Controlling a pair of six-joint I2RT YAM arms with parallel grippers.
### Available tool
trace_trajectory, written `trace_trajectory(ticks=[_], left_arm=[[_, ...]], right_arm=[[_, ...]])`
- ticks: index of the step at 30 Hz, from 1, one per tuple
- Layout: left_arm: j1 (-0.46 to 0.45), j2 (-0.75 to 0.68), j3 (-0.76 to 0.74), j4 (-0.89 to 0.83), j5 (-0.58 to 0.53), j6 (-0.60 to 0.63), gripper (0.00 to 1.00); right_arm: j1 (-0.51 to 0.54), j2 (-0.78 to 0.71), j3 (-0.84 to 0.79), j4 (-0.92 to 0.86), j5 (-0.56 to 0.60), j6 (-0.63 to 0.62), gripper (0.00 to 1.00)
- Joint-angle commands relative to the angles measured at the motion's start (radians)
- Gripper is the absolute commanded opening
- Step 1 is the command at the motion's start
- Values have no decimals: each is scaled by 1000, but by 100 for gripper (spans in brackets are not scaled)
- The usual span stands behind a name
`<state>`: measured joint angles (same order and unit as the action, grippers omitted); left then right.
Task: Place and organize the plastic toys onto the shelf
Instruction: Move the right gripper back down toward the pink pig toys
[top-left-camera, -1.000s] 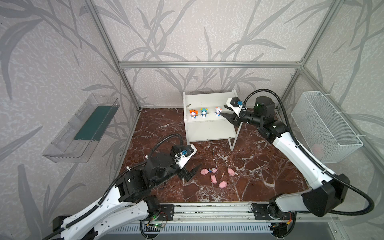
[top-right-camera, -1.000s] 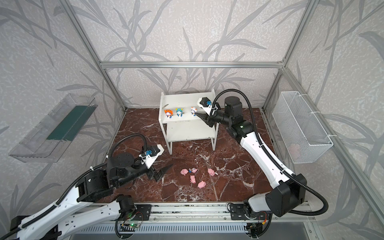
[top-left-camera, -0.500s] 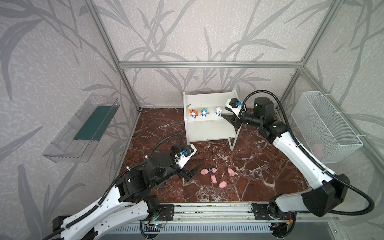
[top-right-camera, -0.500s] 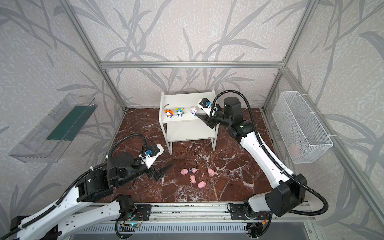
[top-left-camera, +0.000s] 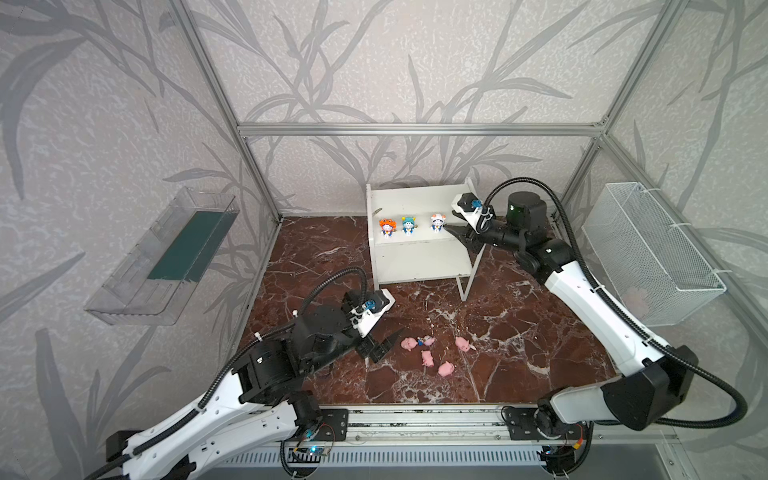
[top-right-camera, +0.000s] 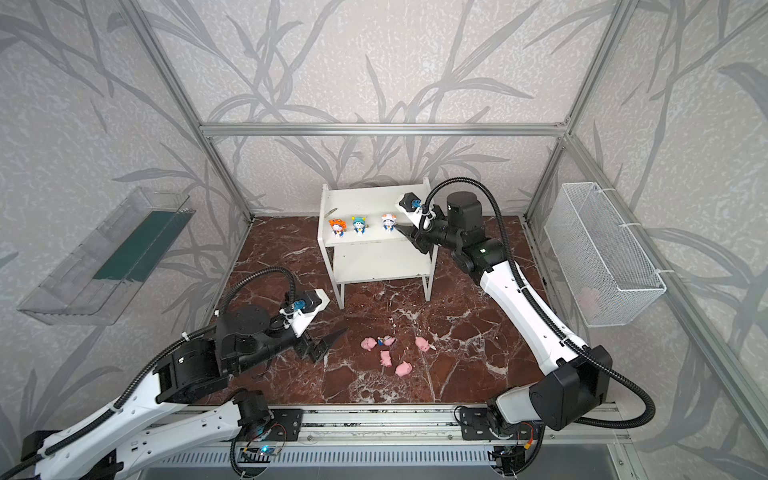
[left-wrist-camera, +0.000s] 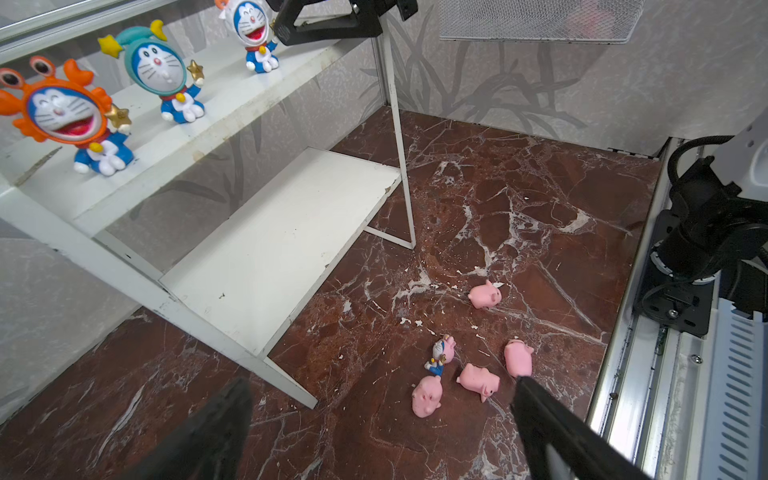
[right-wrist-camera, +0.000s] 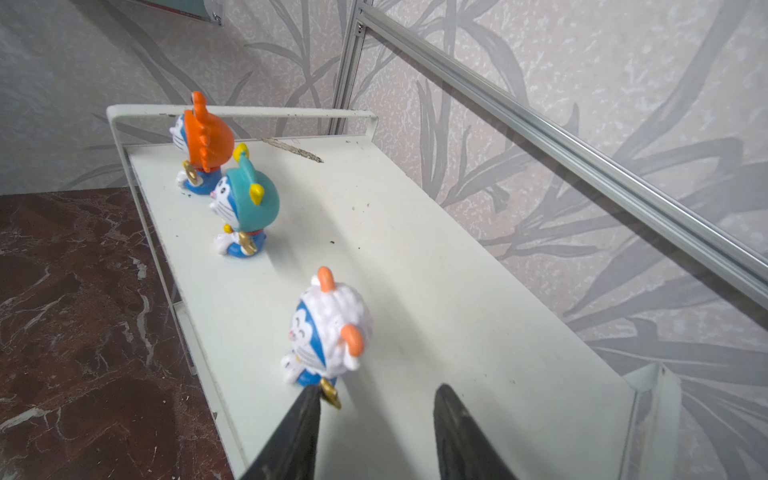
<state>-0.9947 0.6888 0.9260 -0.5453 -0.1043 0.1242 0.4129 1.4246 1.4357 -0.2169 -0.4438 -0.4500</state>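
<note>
Right fingers (right-wrist-camera: 299, 432): partly spread and empty over the upper board of the shelf (top-left-camera: 419, 257), pinching nothing.
Left fingers (left-wrist-camera: 552, 428): spread wide and empty, high over the table (top-left-camera: 519, 332).
White figurine (right-wrist-camera: 328, 328): upright just ahead of one right fingertip and outside the gap. Its gold trinket is touching that tip or just beside it; I cannot tell which.
Teal figurine (right-wrist-camera: 245, 208): upright farther ahead of the right fingers, in the same row near the board's front edge.
Orange figurine (right-wrist-camera: 203, 141): upright at the far end of that row, farthest from the right fingers.
Pink figurine (left-wrist-camera: 441, 353): lying on the table just ahead of the left fingers, against or just beside a pig.
Pigs (left-wrist-camera: 478, 380): four, all on the table; three huddle just ahead of the left fingertips and one lies a little beyond.
Lower board: bare.
Progress: three of eight toys appear shelved; the pink figurine and the pigs remain.
Risk, right side: any sideways drift of the near fingertip could tip the white figurine or push it off the front edge, because it stands so near both.
Risk, left side: the huddle is tight, so a wide grab could catch two toys or scatter the rest, and the small, rounded pigs may squirt out of a pinch.
</note>
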Motion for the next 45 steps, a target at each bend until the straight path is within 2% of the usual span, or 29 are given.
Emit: trace_trajectory(ticks=[1, 6, 9, 11, 14, 16, 18, 23, 26, 32, 36, 41, 45], left_arm=[[1, -5, -10, 8, -6, 23, 99], [2, -2, -12, 14, -11, 27, 99], [2, 5, -16, 21, -14, 28, 99], [2, 7, -21, 28, -14, 30, 99], [4, 9, -29, 31, -12, 23, 99], [4, 7, -39, 31, -12, 19, 99], [4, 5, -51, 33, -9, 13, 99], [4, -1, -80, 30, -2, -6, 99], [4, -9, -97, 30, 3, -19, 99], [4, -41, -126, 23, -6, -50, 99], [4, -67, -149, 21, -17, -62, 99], [4, -69, -166, 24, -14, -70, 99], [4, -64, -176, 34, -9, -70, 99]], right_arm=[[-2, 1, 20, -27, 8, 5, 46], [-2, -59, -9, -21, -10, 8, 49], [3, -123, -43, -20, -27, 22, 56], [16, -182, -81, -19, -14, 39, 64], [51, -283, -158, -20, 19, 49, 69], [95, -362, -221, -28, 57, 53, 73], [147, -442, -286, -50, 82, 58, 93], [295, -592, -451, -83, 187, 152, 94], [367, -623, -544, -100, 264, 239, 99], [460, -601, -748, -31, 307, 405, 99], [472, -508, -853, 58, 326, 497, 97], [472, -304, -819, 79, 348, 647, 97], [471, -139, -710, 24, 355, 748, 83]])
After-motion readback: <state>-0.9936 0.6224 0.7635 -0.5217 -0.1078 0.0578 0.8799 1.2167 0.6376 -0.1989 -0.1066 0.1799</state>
